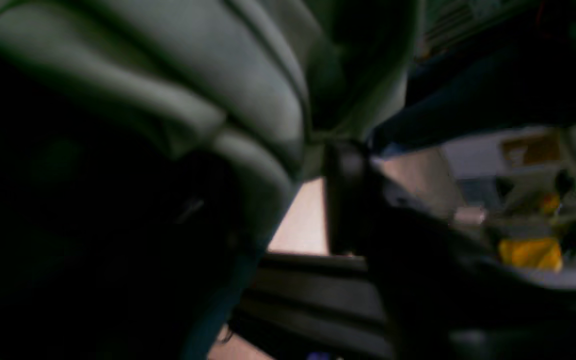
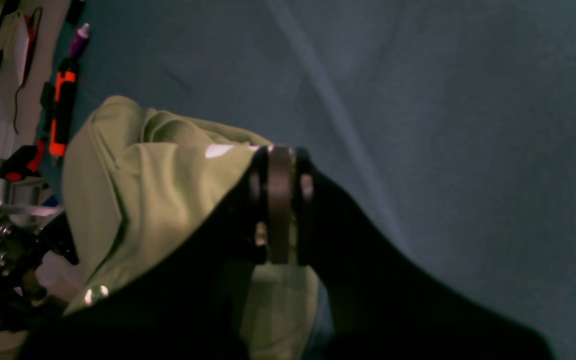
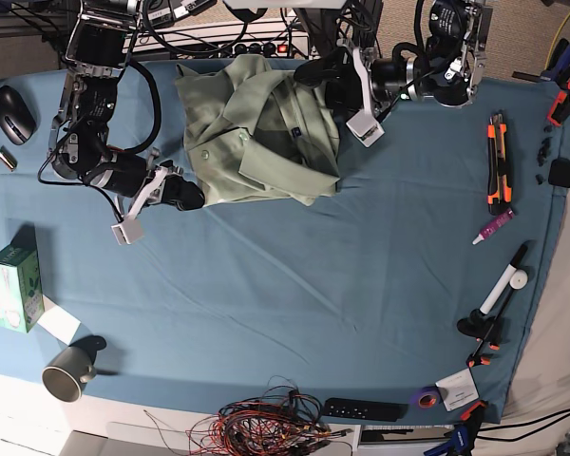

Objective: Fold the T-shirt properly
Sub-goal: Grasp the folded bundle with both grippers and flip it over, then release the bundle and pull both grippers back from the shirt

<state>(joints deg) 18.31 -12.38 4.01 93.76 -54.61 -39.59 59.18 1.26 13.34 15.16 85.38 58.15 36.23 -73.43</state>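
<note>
Once both tools are clamped on the T-shirt (image 3: 256,133), left tool (image 3: 325,87) at 2 o'clock and right tool (image 3: 192,197) at 8, uneven pulling could bunch it.

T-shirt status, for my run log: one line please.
T-shirt: crumpled, unfolded | left gripper: closing on its far edge | right gripper: gripping near edge

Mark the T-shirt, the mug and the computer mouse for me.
T-shirt (image 3: 266,152), base view: middle of the crumpled green body.
Mug (image 3: 65,377), base view: its grey side, near table corner.
Computer mouse (image 3: 13,113), base view: top of its black shell.
</note>
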